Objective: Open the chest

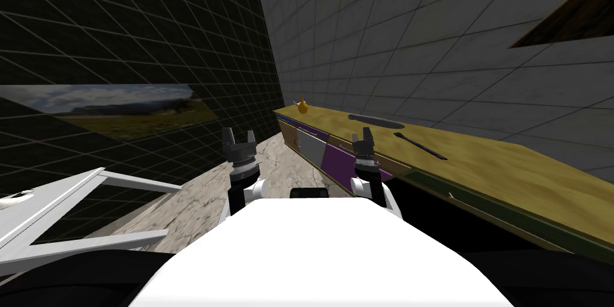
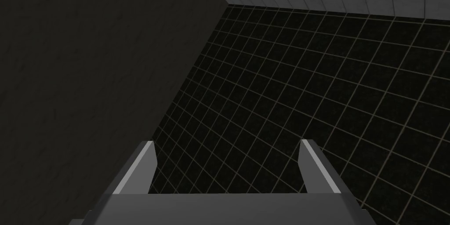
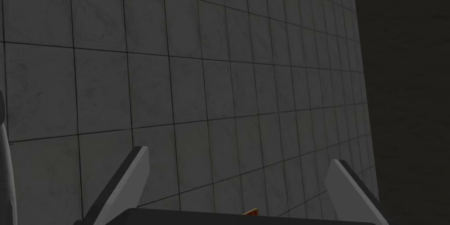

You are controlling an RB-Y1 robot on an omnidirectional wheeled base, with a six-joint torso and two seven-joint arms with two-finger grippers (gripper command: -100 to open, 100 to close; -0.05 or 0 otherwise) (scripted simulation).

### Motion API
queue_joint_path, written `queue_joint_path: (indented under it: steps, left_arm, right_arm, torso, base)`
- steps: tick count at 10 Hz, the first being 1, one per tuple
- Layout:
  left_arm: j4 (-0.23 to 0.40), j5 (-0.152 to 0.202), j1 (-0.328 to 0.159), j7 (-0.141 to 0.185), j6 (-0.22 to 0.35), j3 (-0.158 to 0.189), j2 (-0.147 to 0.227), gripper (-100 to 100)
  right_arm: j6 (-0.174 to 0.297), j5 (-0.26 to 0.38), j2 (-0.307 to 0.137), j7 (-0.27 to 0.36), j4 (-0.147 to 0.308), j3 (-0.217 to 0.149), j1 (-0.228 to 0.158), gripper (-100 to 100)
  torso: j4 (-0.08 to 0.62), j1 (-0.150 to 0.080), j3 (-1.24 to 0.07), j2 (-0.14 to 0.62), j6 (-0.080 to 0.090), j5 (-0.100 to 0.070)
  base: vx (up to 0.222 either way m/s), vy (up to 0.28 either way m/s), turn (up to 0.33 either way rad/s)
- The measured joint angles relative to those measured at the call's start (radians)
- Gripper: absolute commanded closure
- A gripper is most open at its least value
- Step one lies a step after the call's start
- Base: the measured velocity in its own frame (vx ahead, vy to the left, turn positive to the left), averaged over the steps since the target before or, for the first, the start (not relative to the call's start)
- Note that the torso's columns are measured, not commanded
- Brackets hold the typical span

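Observation:
A long low chest (image 1: 491,171) with a yellow-brown top runs along the grey tiled wall on my right. Its front shows a grey panel (image 1: 310,146) and purple panels (image 1: 339,162). My right gripper (image 1: 364,138) is raised just in front of the purple panels, apart from them, and its fingers (image 3: 132,178) stand open with nothing between them. My left gripper (image 1: 239,139) is held up over the floor, well left of the chest. It is open and empty too, as its fingers (image 2: 143,169) show.
On the chest top lie a small yellow object (image 1: 303,105) at the far end, a dark oblong object (image 1: 375,121) and a thin dark stick (image 1: 420,144). A white frame-like piece of furniture (image 1: 72,201) stands at my left. Pale stone floor (image 1: 198,201) lies between.

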Motion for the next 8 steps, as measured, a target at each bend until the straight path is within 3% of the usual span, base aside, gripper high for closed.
queue_joint_path:
  steps: [2,8]
  left_arm:
    - [0.0,0.0,0.0,0.0,0.0,0.0,0.0,0]
    - [0.0,0.0,0.0,0.0,0.0,0.0,0.0,0]
  right_arm:
    - [0.0,0.0,0.0,0.0,0.0,0.0,0.0,0]
    - [0.0,0.0,0.0,0.0,0.0,0.0,0.0,0]
  torso:
    - [0.105,0.0,-0.209,0.104,0.0,0.0]
    - [0.544,0.0,-1.087,0.544,0.0,0.0]
  base:
    - [0.0,0.0,0.0]
    - [0.0,0.0,0.0]
